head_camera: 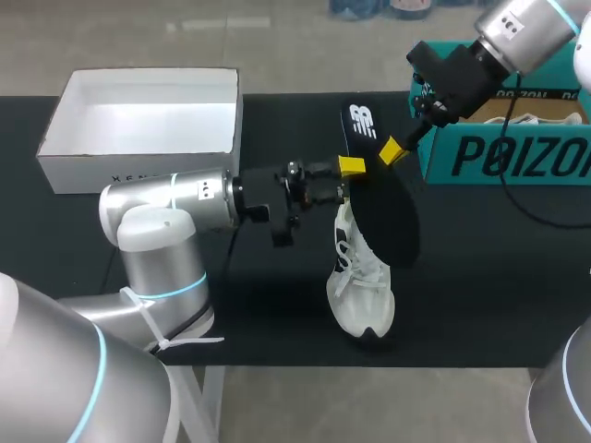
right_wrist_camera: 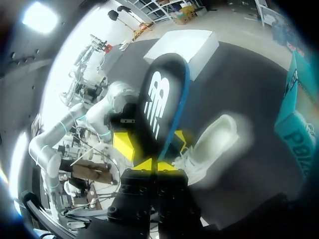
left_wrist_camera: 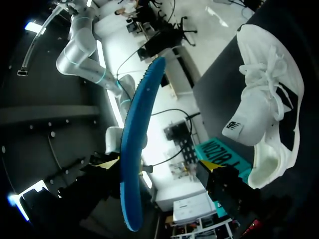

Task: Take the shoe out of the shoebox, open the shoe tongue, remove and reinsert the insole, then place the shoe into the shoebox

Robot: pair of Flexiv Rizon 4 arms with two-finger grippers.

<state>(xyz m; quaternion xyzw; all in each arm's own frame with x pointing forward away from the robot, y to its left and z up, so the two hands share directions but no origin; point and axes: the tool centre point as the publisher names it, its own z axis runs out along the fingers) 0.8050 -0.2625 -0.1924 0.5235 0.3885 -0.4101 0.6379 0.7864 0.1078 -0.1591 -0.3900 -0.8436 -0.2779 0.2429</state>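
Overhead, we see the long black foam insole with a blue underside (head_camera: 380,198) held in the air above the middle of the black table cover (head_camera: 480,277). Its logo end points toward twelve o'clock and its other end toward five. Our right gripper (head_camera: 395,150) comes in from two o'clock and pinches the insole's edge, yellow tips clamped on it. Our left gripper (left_wrist_camera: 162,165) reaches across from nine o'clock to the insole's opposite side.

The head view shows only one left fingertip. The left wrist view shows both, spread wide. The insole stands edge-on between them, close against one finger and well apart from the other, so that hand is released. The right wrist view adds that those two fingers flank the insole just ahead of our right tips.

The white knit shoe with black side stripes (head_camera: 362,291) rests on the cover at six o'clock, below the insole and outside both boxes. The left wrist view shows its open mouth and tongue. Its toe lies near the table's front edge.

The open white cardboard box (head_camera: 138,171) sits at ten o'clock. The teal cardboard shoebox (head_camera: 499,157) sits at two o'clock, just beside our right arm. Bare cover lies at four o'clock, and also between the white box and the insole.
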